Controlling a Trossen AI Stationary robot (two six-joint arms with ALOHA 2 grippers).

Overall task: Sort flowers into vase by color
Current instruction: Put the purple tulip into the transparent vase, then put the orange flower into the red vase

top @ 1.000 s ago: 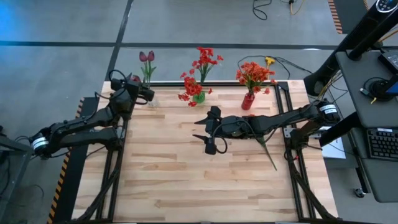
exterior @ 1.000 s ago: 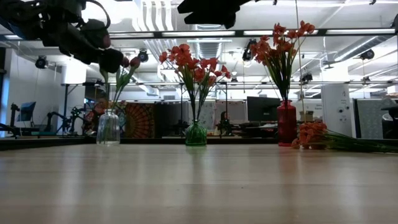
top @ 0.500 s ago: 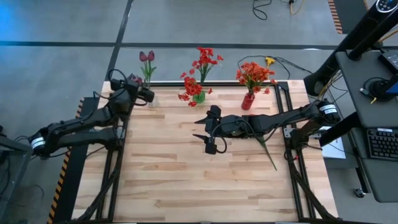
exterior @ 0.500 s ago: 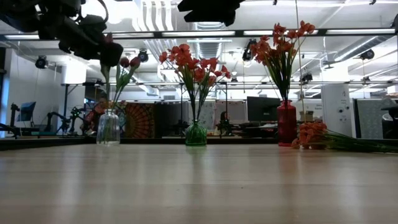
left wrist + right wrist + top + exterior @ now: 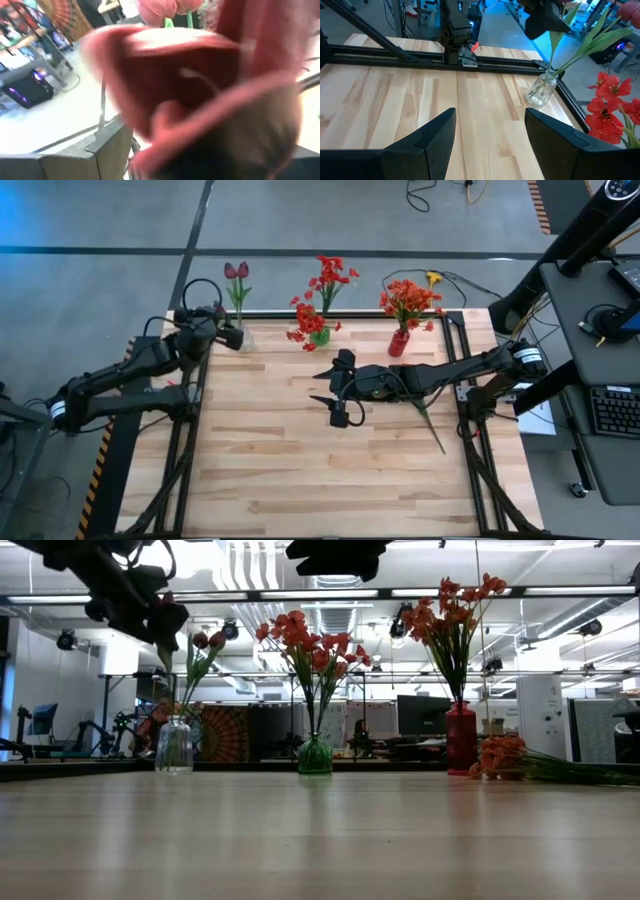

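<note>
Table: pale wooden top [image 5: 300,480] with three vases in a row along its far edge; the green vase [image 5: 319,336] is the middle one.
Green vase: upright, holding bright red clustered blooms [image 5: 330,275].
Clear vase [image 5: 241,342]: on the left arm's side of the green vase, well apart from it, holding dark maroon tulips [image 5: 236,271] that lean slightly.
Red vase [image 5: 398,343]: on the right arm's side of the green vase, about as far off as the clear one, holding orange clustered blooms [image 5: 408,298].
Loose flower [image 5: 500,755]: orange blooms on long green stems, lying flat on the table beyond the red vase from the green vase, partly under the right arm.
Left gripper [image 5: 228,337]: raised off the table just beside the clear vase, on the side away from the green vase. Its fingers are spread with a maroon bloom seen between them. Its wrist view is filled by a blurred maroon bloom.
Right gripper [image 5: 490,112]: hangs above bare table in front of the green vase, pointing towards the clear vase, fingers parted and empty.
</note>
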